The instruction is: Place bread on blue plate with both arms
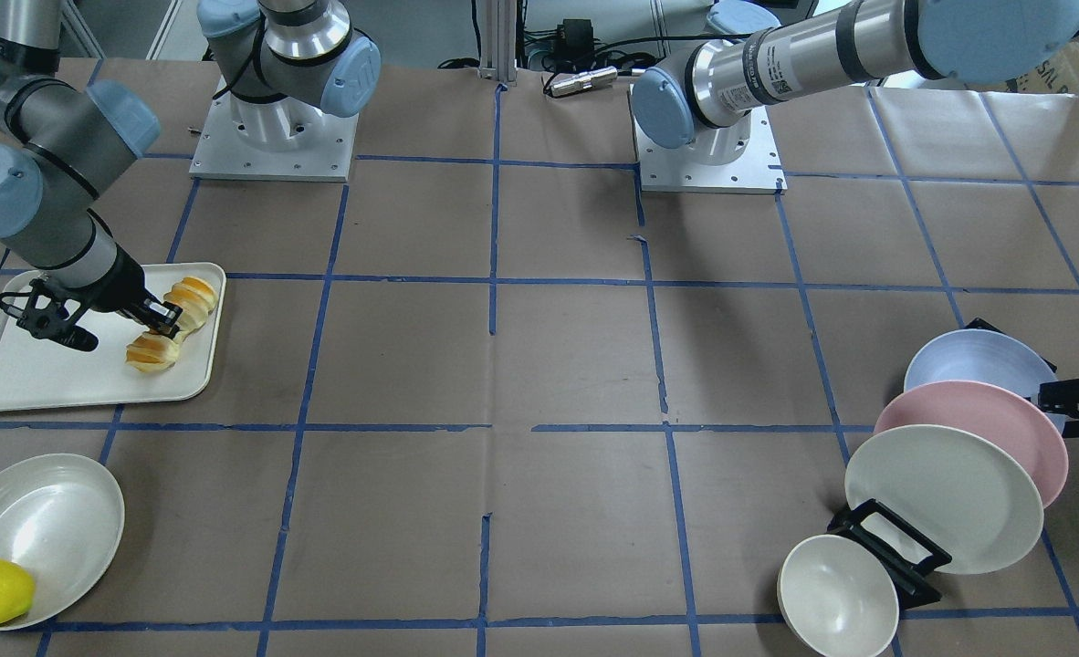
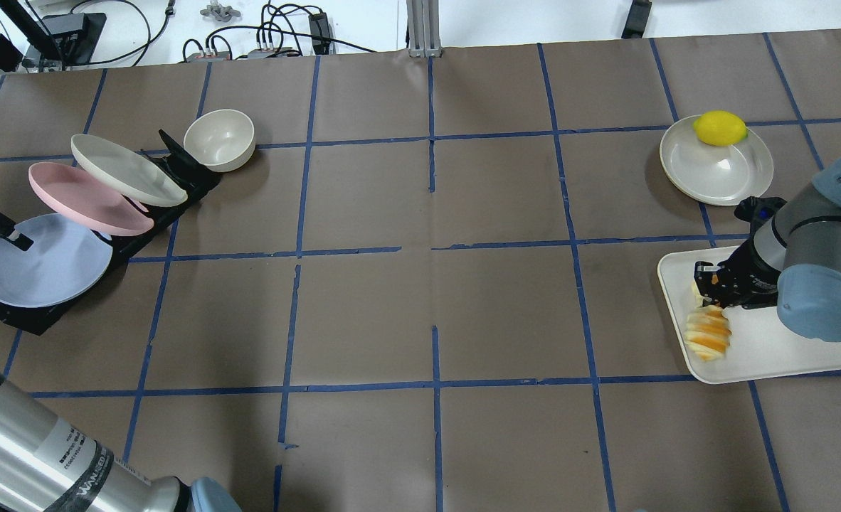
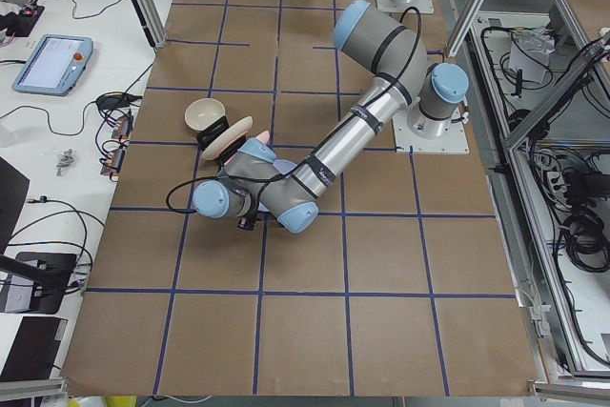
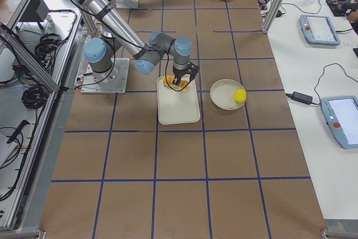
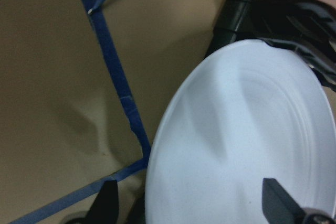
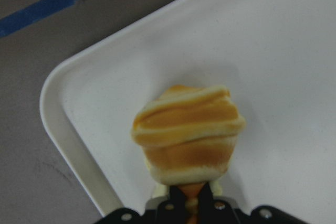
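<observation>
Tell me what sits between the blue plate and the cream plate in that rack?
The pink plate stands between the blue plate and the cream plate, as the overhead view shows.

You've got a brown-papered table (image 1: pixel 558 365), blue tape (image 1: pixel 493 228) grid; sitting on it: white tray (image 1: pixel 28 383); cream dish (image 1: pixel 47 520); black plate rack (image 2: pixel 186 174); cream bowl (image 1: pixel 836 598).

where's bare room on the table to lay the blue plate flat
Bare: the middle of the table, between the plate rack and the white tray. Crowded: the rack end holding the blue plate, and the tray end, where the right gripper pinches the bread by the lemon dish.
</observation>
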`<action>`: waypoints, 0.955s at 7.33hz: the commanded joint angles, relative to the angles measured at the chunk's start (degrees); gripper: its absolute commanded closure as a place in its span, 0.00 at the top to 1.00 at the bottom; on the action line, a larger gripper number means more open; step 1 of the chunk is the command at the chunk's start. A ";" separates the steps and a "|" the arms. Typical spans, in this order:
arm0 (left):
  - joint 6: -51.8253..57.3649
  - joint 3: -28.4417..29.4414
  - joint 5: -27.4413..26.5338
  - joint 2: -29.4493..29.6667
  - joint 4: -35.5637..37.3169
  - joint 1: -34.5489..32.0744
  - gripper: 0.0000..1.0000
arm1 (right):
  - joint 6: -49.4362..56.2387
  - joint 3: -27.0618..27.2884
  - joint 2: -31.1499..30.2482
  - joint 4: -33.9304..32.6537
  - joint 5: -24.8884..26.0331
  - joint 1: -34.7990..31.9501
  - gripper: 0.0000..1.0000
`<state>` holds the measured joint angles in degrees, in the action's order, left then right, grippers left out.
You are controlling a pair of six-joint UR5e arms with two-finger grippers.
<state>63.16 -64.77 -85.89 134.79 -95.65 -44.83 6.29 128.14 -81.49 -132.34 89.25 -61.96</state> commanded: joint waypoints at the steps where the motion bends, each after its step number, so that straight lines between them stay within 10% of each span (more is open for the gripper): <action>1: 0.03 0.26 0.03 -0.14 -0.41 0.01 0.36 | 0.90 -0.61 -0.95 0.06 0.57 0.00 0.06; 4: 0.03 0.70 -0.06 -0.31 -0.50 -0.08 0.12 | 1.53 -2.97 -7.44 8.63 1.11 0.00 0.07; 7: 0.03 5.43 -1.28 -1.10 -4.17 -0.34 0.11 | 1.53 -13.21 -17.97 32.30 2.24 -0.09 0.07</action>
<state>63.19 -61.32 -86.37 133.97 -97.64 -45.12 7.82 120.27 -95.12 -111.18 90.69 -61.98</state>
